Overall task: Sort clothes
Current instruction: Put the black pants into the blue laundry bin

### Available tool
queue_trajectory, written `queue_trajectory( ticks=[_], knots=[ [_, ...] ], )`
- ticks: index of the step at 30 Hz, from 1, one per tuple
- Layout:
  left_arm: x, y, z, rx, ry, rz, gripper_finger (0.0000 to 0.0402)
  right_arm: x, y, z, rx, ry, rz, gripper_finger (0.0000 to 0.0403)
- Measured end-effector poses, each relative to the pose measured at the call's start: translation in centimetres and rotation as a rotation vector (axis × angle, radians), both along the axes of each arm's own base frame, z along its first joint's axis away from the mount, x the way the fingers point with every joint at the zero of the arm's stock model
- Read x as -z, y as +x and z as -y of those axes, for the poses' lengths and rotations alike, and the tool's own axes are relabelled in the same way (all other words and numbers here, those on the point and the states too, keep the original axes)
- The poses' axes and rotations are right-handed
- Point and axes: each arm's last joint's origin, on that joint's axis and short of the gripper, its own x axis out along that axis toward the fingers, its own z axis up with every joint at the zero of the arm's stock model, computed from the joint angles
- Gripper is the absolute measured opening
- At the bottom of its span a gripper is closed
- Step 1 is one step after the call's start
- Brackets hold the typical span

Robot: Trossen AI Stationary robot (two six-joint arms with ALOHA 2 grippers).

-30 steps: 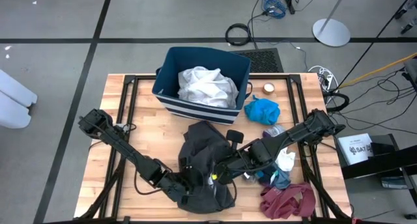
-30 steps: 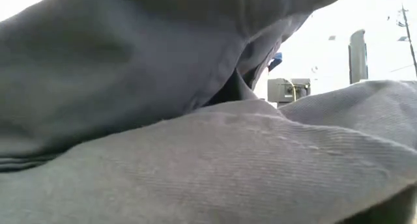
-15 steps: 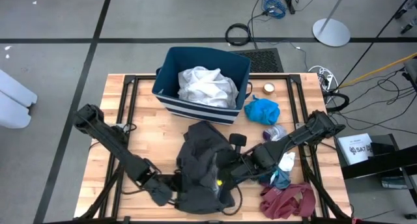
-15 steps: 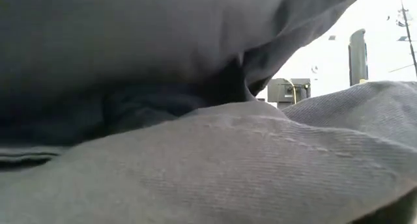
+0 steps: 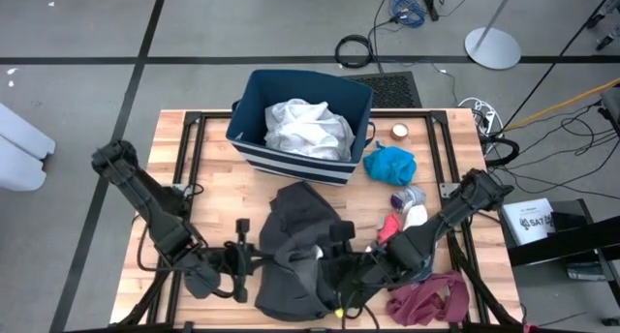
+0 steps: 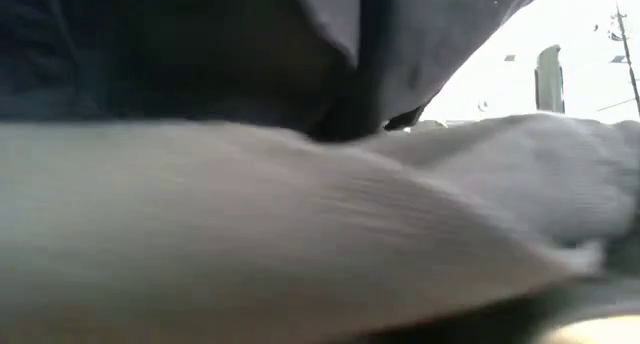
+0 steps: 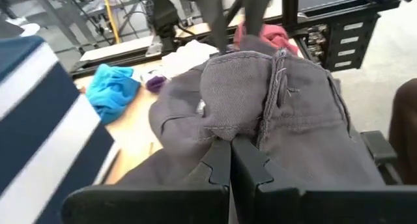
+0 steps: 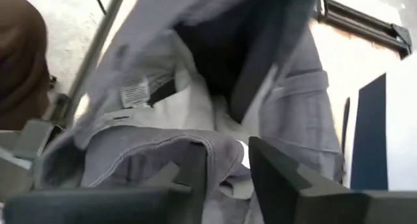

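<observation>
Left gripper (image 7: 229,160) is pinched shut on a fold of the dark grey trousers (image 5: 295,251), anchoring that edge. Right gripper (image 8: 221,165) stands parted, waistband cloth apparently between its fingers (image 8: 280,175), likely regripping to spread them for sorting.

dark grey garment (image 6: 250,244) blurred, blocking low view

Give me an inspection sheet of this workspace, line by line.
Surface: wooden table, black frame.
Job's things: dark grey garment at the front; white clothes in the striped bin; blue top, maroon top, small pieces between them.
Clutter: small round object.
Claws: left claw shut on the dark grey garment; right claw slightly open around its fabric.
Cables: coils on the floor.
Surroundings: grey floor, stand base.
</observation>
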Motion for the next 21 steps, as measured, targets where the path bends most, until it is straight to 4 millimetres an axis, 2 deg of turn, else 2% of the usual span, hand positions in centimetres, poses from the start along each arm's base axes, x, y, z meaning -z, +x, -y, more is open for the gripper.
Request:
queue_trajectory(
  ticks=[13, 17, 21],
  knots=[
    [-1.0, -1.9, -1.1, -0.062, 0.063, 0.013, 0.0000, -0.1, -0.3, -0.7, 0.013, 0.051, 0.017, 0.0183],
    [-1.4, -2.2, -1.2, -0.064, 0.049, 0.029, 0.0000, -0.3, -0.2, -0.8, -0.091, 0.001, 0.015, 0.0195],
    [-2.3, -2.6, -0.5, 0.003, 0.058, 0.083, 0.0000, -0.2, -0.3, 0.8, 0.139, -0.183, 0.077, 0.0196]
  ],
)
